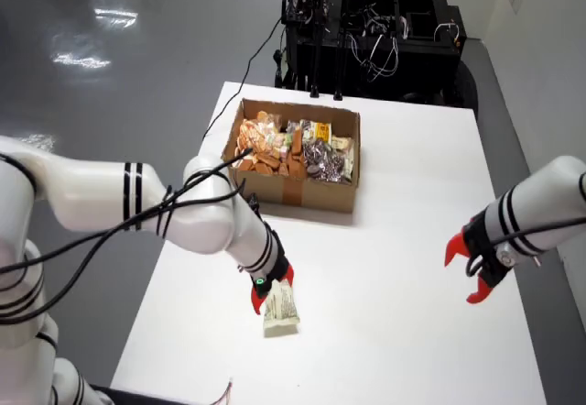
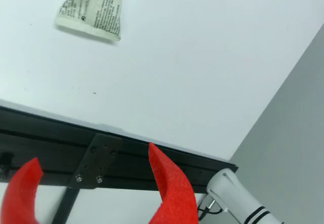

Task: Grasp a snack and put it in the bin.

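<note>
Gripper (image 1: 273,298) on my working arm sits at the snack packet (image 1: 280,314), grip open.
Packet lies on the table (image 1: 403,240), near the cardboard box (image 1: 295,188).

Probably a robotics lab: white table (image 1: 394,240), cabled equipment rack (image 1: 366,29), grey floor (image 1: 119,48)

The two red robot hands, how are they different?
In the view from above, the left hand is open above the white snack packet, while the right hand hangs free, touching nothing. The left hand is nearer the snack box. Both have red fingers on white arms.
</note>
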`<state>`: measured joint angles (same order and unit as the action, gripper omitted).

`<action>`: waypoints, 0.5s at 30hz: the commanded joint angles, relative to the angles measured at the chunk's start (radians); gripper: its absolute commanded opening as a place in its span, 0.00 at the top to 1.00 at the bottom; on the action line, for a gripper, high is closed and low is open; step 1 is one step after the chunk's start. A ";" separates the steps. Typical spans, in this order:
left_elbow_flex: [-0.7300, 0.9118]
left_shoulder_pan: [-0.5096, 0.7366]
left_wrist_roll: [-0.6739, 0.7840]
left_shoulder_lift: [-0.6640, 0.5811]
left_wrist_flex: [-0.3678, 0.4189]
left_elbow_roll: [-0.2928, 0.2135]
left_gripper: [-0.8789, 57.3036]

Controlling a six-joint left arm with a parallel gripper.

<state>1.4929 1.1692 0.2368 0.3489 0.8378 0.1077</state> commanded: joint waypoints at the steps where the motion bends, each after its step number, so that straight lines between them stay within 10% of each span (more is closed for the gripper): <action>1: -0.007 -0.012 -0.046 0.016 -0.016 0.002 0.23; 15: -0.007 -0.085 -0.147 0.057 -0.066 0.003 0.17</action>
<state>1.4881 1.0953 0.0993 0.3864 0.7785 0.1098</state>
